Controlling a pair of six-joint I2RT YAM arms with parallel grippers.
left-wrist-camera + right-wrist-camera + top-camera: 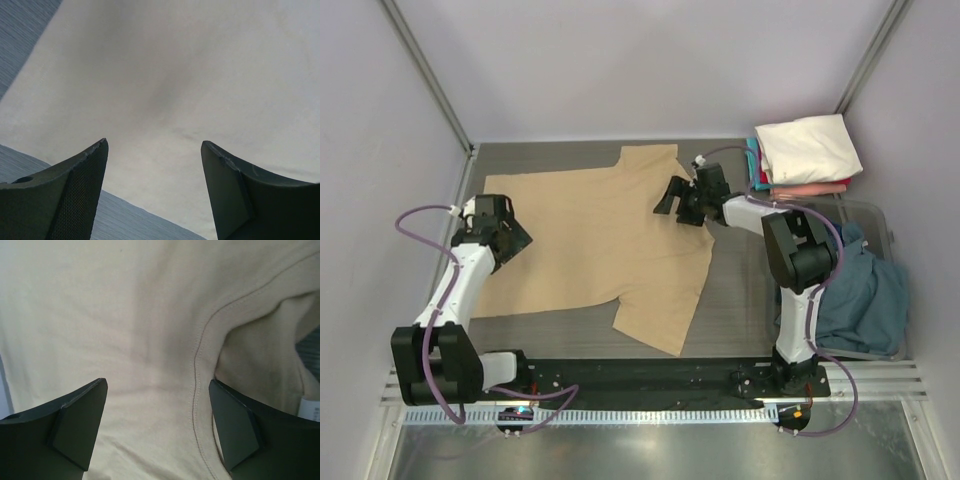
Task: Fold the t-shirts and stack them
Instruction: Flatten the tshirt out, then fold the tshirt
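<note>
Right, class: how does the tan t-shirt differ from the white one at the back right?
The tan t-shirt lies spread open and flat; the white t-shirt is folded small. The tan one rests directly on the table; the white one tops a stack of folded shirts. Both are plain and light-coloured.

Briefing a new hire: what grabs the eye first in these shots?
A tan shirt lies spread across the table, with the left tool open over its left edge and the right tool open over the neckline. At the far right corner sits a folded stack, white on top. Nearer on the right, a blue heap slumps in a bin.
</note>
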